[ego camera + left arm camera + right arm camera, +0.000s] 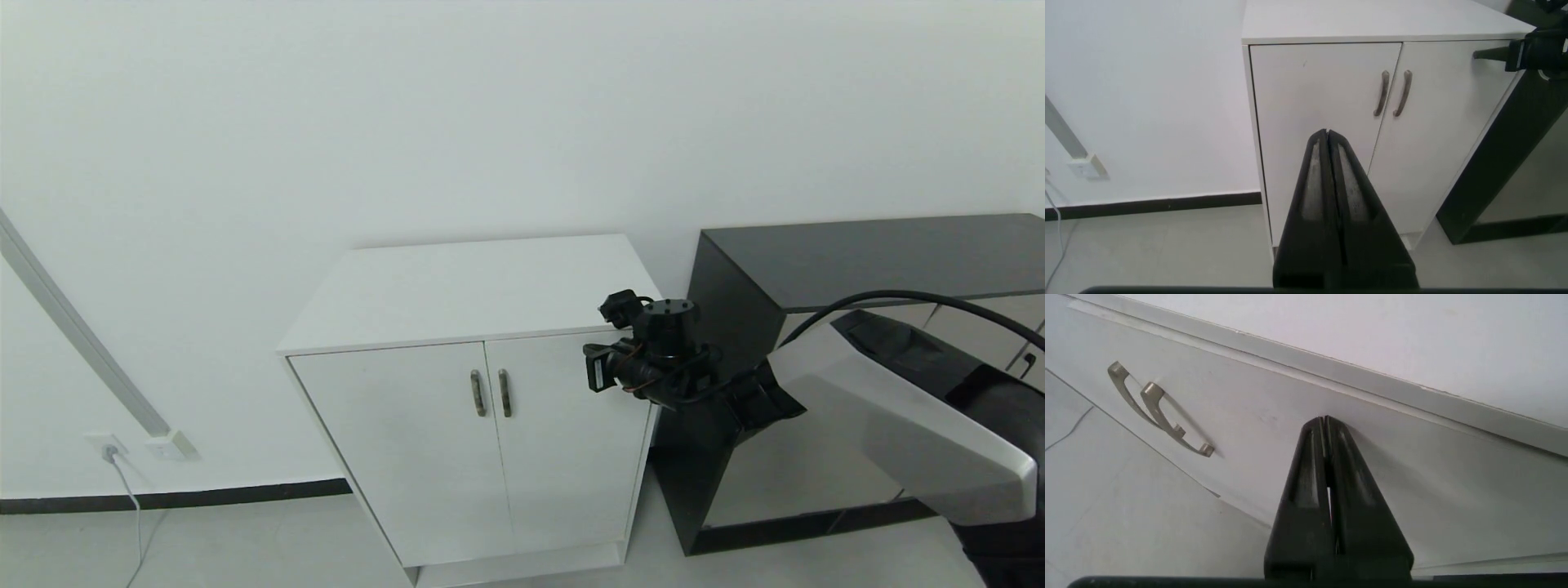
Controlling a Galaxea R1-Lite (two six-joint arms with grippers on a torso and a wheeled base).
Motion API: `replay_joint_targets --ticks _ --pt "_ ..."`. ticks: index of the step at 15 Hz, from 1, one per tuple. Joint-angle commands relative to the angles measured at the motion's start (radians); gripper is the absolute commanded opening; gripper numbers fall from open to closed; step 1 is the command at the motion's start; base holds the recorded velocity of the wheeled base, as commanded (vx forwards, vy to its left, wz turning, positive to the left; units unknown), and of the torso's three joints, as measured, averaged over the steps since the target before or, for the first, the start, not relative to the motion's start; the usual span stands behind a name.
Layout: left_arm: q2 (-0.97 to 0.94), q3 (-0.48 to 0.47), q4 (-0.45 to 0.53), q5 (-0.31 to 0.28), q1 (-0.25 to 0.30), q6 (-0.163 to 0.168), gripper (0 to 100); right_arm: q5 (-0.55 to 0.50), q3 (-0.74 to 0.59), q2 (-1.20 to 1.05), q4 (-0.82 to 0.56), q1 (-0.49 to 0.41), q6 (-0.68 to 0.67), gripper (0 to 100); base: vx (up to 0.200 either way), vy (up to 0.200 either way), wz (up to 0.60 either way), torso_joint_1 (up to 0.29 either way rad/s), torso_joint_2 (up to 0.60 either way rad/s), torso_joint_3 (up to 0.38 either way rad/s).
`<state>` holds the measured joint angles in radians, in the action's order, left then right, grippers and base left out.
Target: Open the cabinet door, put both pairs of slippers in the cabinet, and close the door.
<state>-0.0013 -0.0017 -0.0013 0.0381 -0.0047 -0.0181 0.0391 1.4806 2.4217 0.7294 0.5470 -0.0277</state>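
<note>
White cabinet point(457, 294) against wall, both doors closed. Black sideboard point(865, 253) just beside it on right.

Right gripper point(1327, 423): fingers pressed together, tip at right door point(563, 474) just under top edge; contact unclear.

Left gripper point(1327, 135): fingers pressed together, well back from cabinet front.

Paired handles point(490, 393) at door seam, apart from both grippers.

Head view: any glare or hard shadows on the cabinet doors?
Head view: doors evenly lit, no glare or hard shadows; the dark cabinet has a reflective front. Left wrist view: handles stand out cleanly. Right wrist view: same flat light, mild sheen on the handles.
</note>
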Motion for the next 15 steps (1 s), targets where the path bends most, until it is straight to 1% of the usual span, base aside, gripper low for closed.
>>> replay_joint_targets --ticks 1,6,8,11,12,13,14,15 --pt "0.001 0.000 0.000 0.000 0.000 0.000 0 0.001 0.004 0.002 0.001 -0.001 0.000 0 0.000 0.000 0.00 0.000 0.00 0.000" --pt "0.001 0.000 0.000 0.000 0.000 0.000 0 -0.001 0.027 0.022 0.001 -0.001 -0.001 0 0.000 0.000 0.00 0.000 0.00 0.000" --pt "0.001 0.000 0.000 0.000 0.000 0.000 0 -0.021 0.035 0.036 0.002 -0.001 0.000 0 0.000 0.000 0.00 0.000 0.00 0.000" --pt "0.001 0.000 0.000 0.000 0.000 0.000 0 -0.021 0.024 0.016 0.005 0.001 -0.001 0 0.000 0.000 0.00 0.000 0.00 0.000" --pt "0.001 0.000 0.000 0.000 0.000 0.000 0 -0.021 0.009 0.002 0.005 0.002 -0.001 0 0.000 0.000 0.00 0.000 0.00 0.000" --pt "0.001 0.000 0.000 0.000 0.000 0.000 0 -0.021 -0.057 -0.050 0.010 0.013 -0.005 0 0.000 0.000 0.00 0.000 0.00 0.000" --pt "0.001 0.000 0.000 0.000 0.000 0.000 0 -0.021 -0.086 -0.070 0.016 0.021 -0.005 0 0.000 0.000 0.00 0.000 0.00 0.000" --pt "0.001 0.000 0.000 0.000 0.000 0.000 0 -0.022 -0.184 -0.136 0.065 0.042 -0.003 0 0.000 0.000 0.00 0.000 0.00 0.000"
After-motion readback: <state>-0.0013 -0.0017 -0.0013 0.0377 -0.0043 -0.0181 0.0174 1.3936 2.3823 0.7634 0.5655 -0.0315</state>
